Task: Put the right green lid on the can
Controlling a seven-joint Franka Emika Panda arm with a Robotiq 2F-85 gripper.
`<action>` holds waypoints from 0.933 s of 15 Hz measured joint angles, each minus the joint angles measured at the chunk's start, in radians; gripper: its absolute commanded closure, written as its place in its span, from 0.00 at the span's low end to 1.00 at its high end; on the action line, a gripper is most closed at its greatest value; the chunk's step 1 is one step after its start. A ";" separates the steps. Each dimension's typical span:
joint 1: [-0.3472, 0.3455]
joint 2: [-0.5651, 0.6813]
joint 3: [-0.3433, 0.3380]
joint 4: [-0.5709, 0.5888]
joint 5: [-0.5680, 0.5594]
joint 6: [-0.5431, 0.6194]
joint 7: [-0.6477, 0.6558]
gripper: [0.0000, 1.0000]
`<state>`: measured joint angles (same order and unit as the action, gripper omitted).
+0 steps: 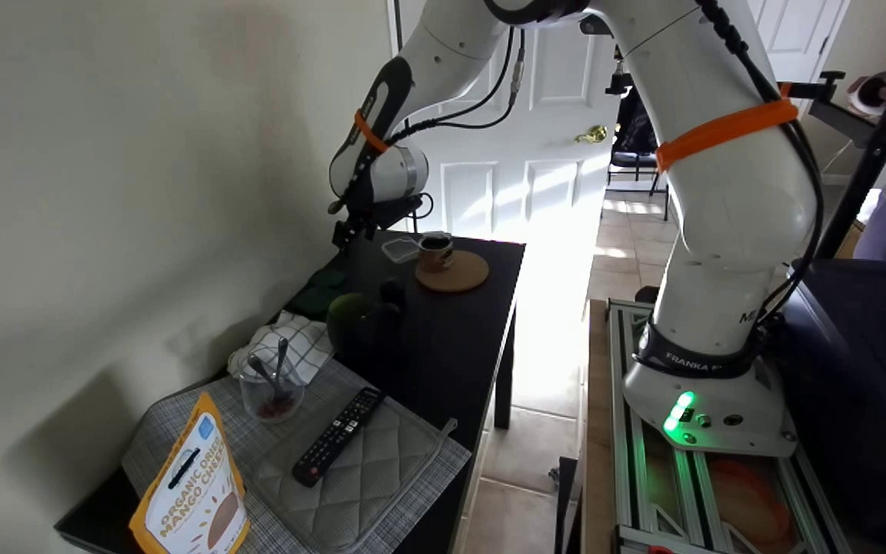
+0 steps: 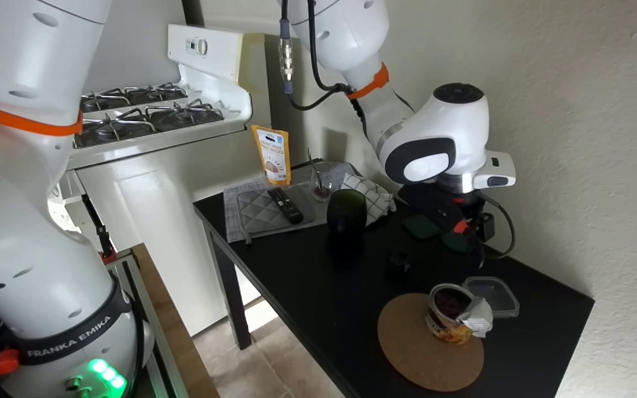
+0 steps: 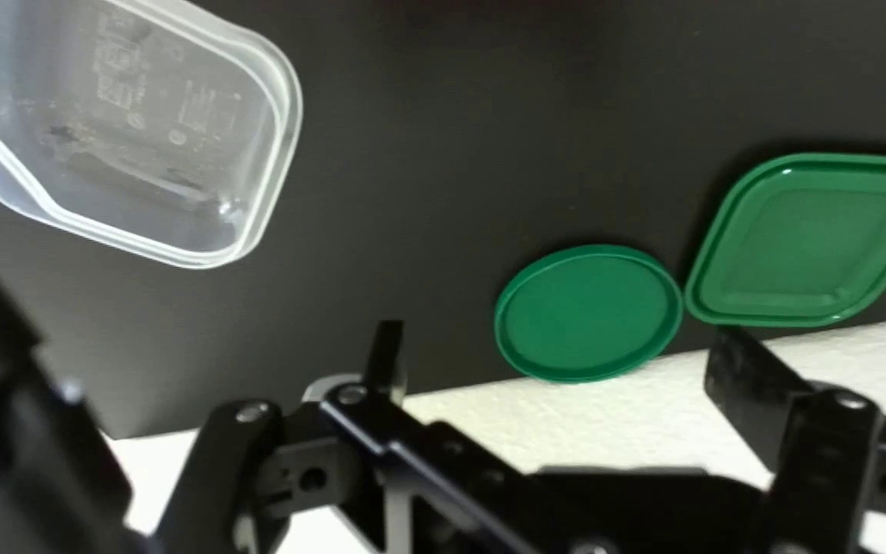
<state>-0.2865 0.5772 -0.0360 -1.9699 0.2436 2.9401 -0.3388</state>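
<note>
The can is a short round container with a printed orange label, open on top, its foil peeled to one side. It stands upright on a flat tan round board, also visible in an exterior view. The round green lid lies on the black table by the wall, its edge close to a squarish green lid. In an exterior view the round lid is partly hidden by my gripper. My gripper is open and empty above the round lid, fingers apart on either side in the wrist view.
A clear plastic tub lies beside the can. A dark green cup and small dark object stand on the table. A checked cloth, glass with spoons, remote and mango bag are farther along. The wall borders the lids.
</note>
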 measured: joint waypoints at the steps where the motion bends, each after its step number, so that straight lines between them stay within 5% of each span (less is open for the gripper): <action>1: 0.014 0.018 -0.025 0.001 -0.029 0.025 0.047 0.00; 4: 0.068 0.064 -0.099 0.013 -0.095 0.037 0.170 0.00; 12: 0.160 0.135 -0.130 0.103 -0.116 0.005 0.335 0.00; 14: 0.171 0.160 -0.144 0.143 -0.116 -0.024 0.373 0.09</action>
<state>-0.1153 0.7368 -0.1801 -1.8265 0.1273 2.9165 0.0339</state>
